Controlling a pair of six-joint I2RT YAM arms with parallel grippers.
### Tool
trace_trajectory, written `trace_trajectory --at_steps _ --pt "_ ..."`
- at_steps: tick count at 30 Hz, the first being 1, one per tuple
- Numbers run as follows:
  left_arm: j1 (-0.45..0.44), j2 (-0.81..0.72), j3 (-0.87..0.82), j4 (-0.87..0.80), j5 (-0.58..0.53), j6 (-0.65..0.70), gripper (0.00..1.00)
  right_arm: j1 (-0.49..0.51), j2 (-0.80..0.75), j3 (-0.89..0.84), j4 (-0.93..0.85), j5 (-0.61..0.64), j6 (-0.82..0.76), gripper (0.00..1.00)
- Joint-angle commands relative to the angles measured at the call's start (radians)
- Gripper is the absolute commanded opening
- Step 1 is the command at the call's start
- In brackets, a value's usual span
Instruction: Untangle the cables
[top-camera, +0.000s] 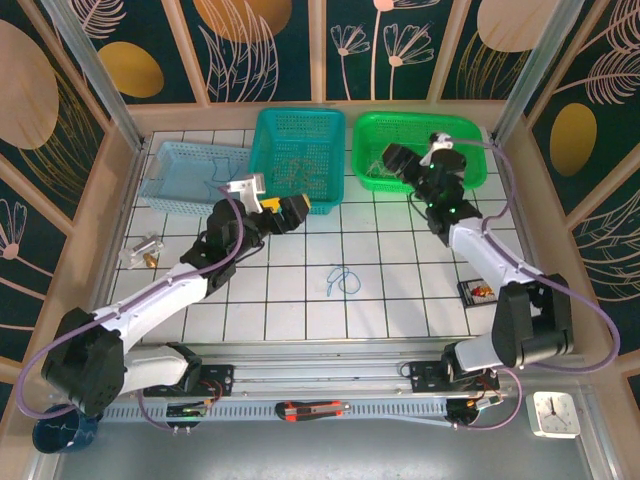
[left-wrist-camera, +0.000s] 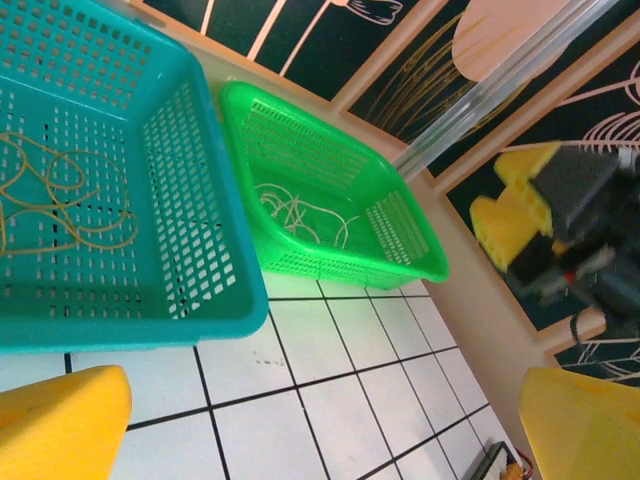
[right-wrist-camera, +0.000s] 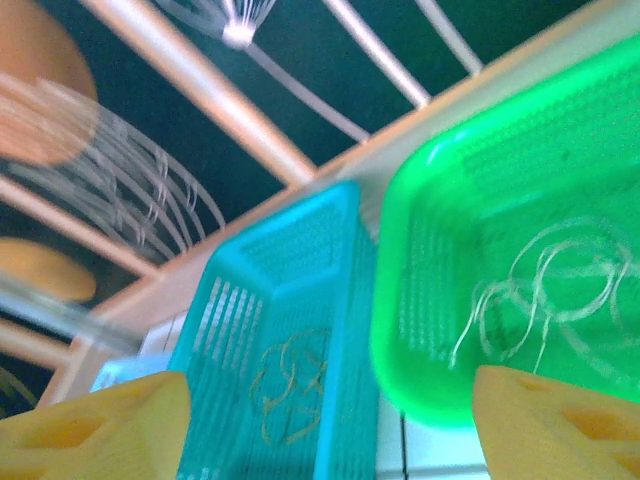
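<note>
Your left arm (top-camera: 150, 300) reaches from its near-left base diagonally toward the far middle, bent at the elbow, and your left gripper (top-camera: 290, 210) points right. In the left wrist view its fingers (left-wrist-camera: 60, 425) stand wide apart with nothing between them. Your right arm (top-camera: 480, 250) runs from the near-right base toward the far side, and your right gripper (top-camera: 393, 158) turns left at the wrist. Its fingers (right-wrist-camera: 90, 430) are likewise spread, holding nothing.
</note>
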Motion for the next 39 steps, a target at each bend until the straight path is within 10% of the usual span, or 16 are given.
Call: trace_trajectory --at_steps 1,14,39 --pt "0.013 0.026 0.054 -0.098 0.003 0.032 0.99 0.087 -0.043 -0.074 -0.079 -0.007 -0.02 0.7" --pt "0.039 0.066 -0.014 -0.118 0.014 0.01 0.99 0.441 -0.088 -0.291 -0.195 0.096 0.011 0.4" --pt "0.041 0.076 -0.132 -0.052 0.025 -0.045 0.99 0.525 0.125 -0.276 -0.128 0.147 0.024 0.29"
